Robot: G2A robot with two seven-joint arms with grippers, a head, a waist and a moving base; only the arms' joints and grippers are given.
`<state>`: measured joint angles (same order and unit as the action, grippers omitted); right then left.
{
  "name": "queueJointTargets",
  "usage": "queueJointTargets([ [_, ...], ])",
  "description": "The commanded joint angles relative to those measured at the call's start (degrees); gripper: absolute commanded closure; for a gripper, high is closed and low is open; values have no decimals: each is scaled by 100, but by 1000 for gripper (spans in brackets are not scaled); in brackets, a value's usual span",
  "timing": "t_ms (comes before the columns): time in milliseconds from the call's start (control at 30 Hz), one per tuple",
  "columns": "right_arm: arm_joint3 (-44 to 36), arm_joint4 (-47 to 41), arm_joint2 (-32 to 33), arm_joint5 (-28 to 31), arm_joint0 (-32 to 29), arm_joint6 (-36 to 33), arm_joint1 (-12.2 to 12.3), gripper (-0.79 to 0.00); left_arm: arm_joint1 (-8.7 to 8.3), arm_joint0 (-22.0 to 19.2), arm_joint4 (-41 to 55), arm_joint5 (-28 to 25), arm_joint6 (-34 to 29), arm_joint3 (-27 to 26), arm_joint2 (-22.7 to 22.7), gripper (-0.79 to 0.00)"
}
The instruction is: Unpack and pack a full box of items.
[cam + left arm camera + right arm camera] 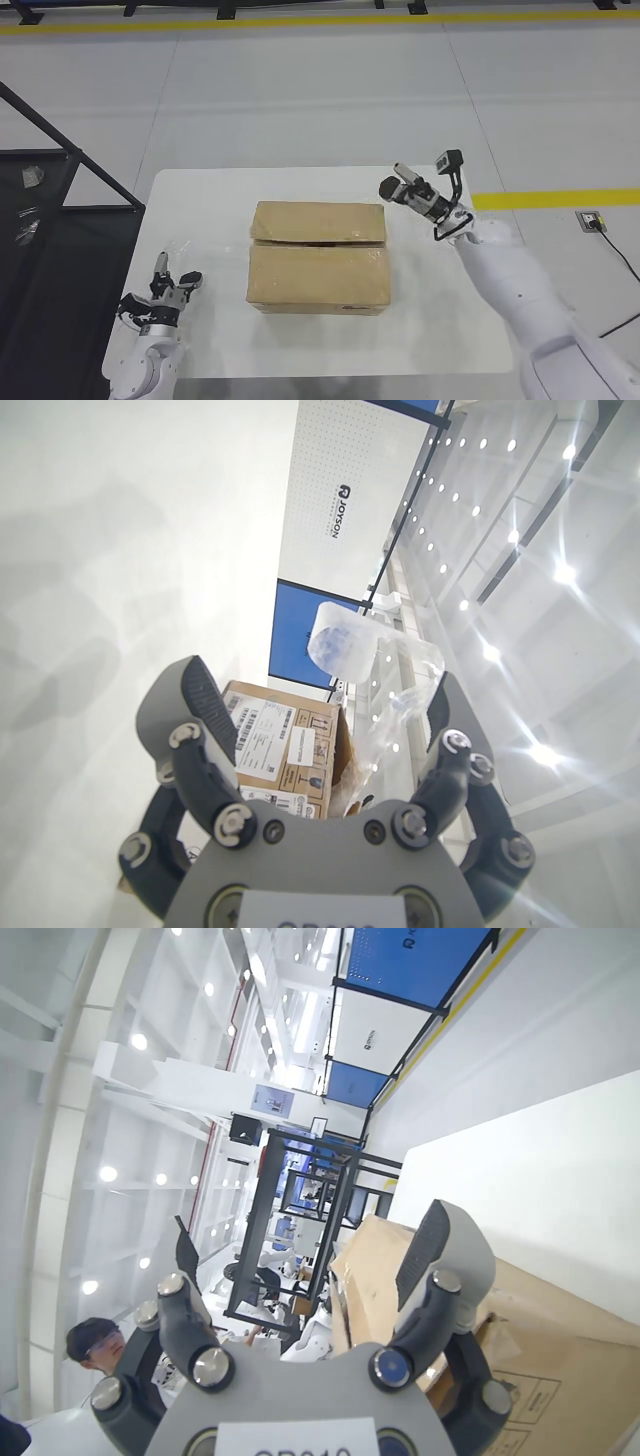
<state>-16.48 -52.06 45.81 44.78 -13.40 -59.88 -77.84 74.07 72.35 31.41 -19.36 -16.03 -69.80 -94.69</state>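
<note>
Brown cardboard box (318, 258) sitting at centre of white table (200, 200), top flaps lying closed, printed labels showing on one side. Left gripper (176, 274) sitting at box's 8 o'clock, near table edge, claw gaping wide, crinkled clear plastic film (400, 710) touching one fingertip. Right gripper (393, 180) hovering at box's 2 o'clock, claw spreading wide, gripping nothing.
</note>
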Motion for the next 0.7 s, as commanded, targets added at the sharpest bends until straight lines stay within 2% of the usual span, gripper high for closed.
queueJointTargets([
  [0, -287, -56, 94, -360, -65, -323, 71, -785, 2, -12, -1, 15, 4, 5, 7, -785],
  [167, -823, 59, 257, -1005, -235, -968, 240, -785, 9, -59, -46, 22, 31, 67, 51, -785],
  [333, -1206, 100, 296, -1403, -347, -1366, 240, -785, 18, -115, -85, 22, 46, 147, 98, -785],
  [500, -1629, 48, 222, -1604, -543, -1567, 122, -785, 23, -148, -113, 12, 65, 186, 122, -785],
  [667, -1448, 180, -66, -1555, -585, -1516, -131, -785, 27, -167, -92, 8, 67, 225, 122, -785],
])
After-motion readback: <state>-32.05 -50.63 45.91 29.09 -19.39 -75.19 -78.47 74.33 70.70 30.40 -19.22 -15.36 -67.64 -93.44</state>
